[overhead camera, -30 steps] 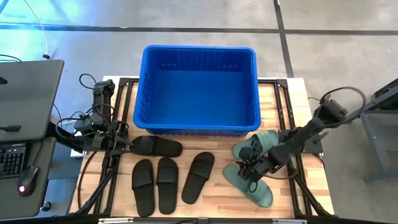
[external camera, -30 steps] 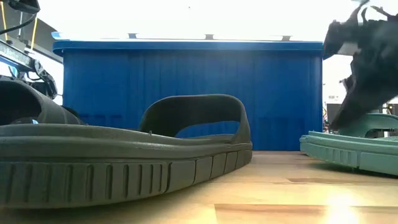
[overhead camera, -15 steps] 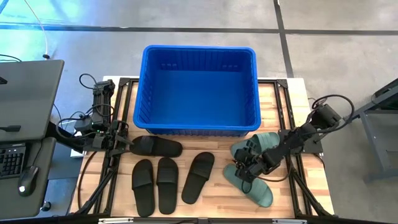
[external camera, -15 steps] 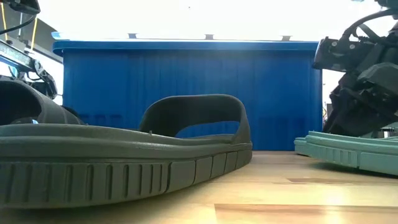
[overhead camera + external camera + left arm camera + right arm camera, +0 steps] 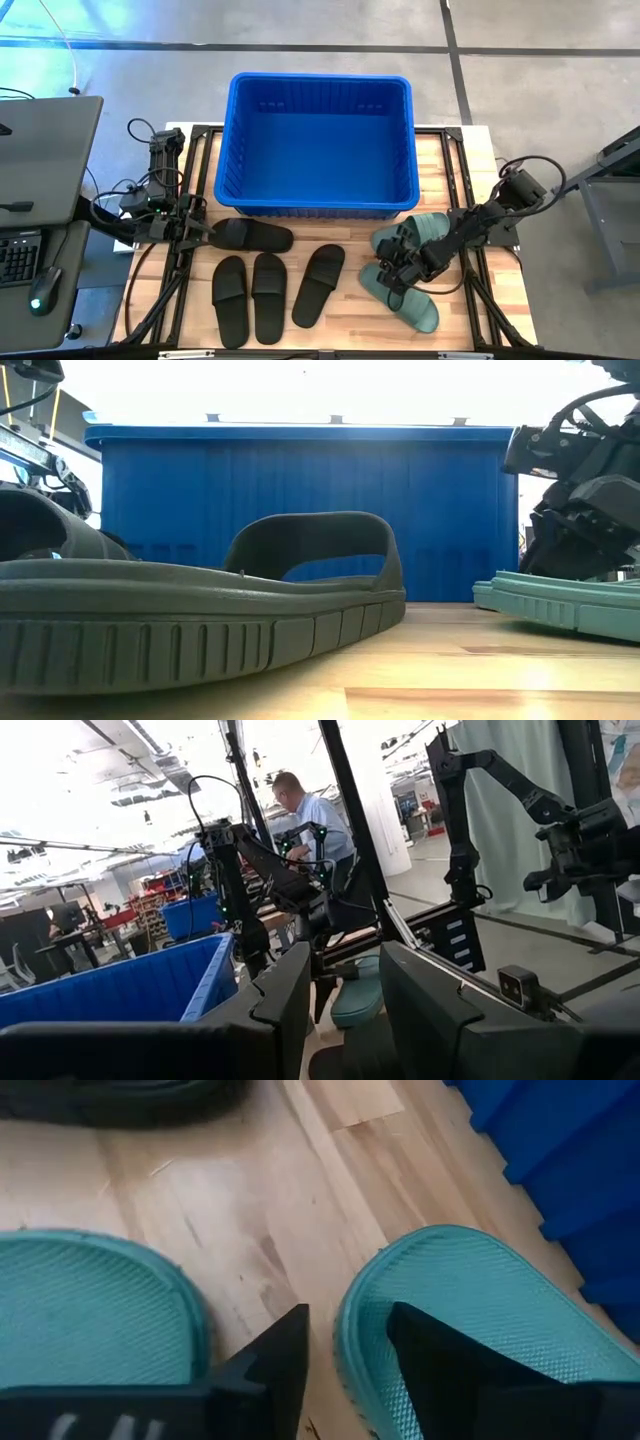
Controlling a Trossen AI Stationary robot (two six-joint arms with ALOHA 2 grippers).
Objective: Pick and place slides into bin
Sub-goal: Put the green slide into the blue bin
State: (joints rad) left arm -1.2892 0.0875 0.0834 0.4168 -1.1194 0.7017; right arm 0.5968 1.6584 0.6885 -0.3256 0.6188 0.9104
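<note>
your slides: two sage green ones sit at the table's right end. upper green slide (image 5: 425,229) lies just beside the blue bin (image 5: 320,95), near its front right corner; lower green slide (image 5: 405,298) lies nearer the table's front edge. in the right wrist view you see both green soles side by side with a strip of bare wood between them, apart, not touching.

four black slides to the left of those. one black slide (image 5: 250,236) lies sideways right against the bin's front wall. the other three stand in a row nearer the front edge: black slide a (image 5: 229,290), black slide b (image 5: 268,292), and black slide c (image 5: 318,283), which is tilted. a and b are just beside each other; c is a little apart. the bin holds no slides as far as the high view shows.

right gripper (image 5: 392,265) is down low over the two green slides, between them in the high view. its fingers (image 5: 270,1365) are apart, one tip over the wood gap, the other over the edge of a green sole. nothing is clamped.

left gripper (image 5: 200,228) sits at the table's left edge, just beside the heel end of the sideways black slide. its fingers (image 5: 290,1000) are apart with a clear gap, holding nothing.

wooden table (image 5: 350,315) carries it all. a person (image 5: 310,820) shows in the room behind, in the left wrist view.
</note>
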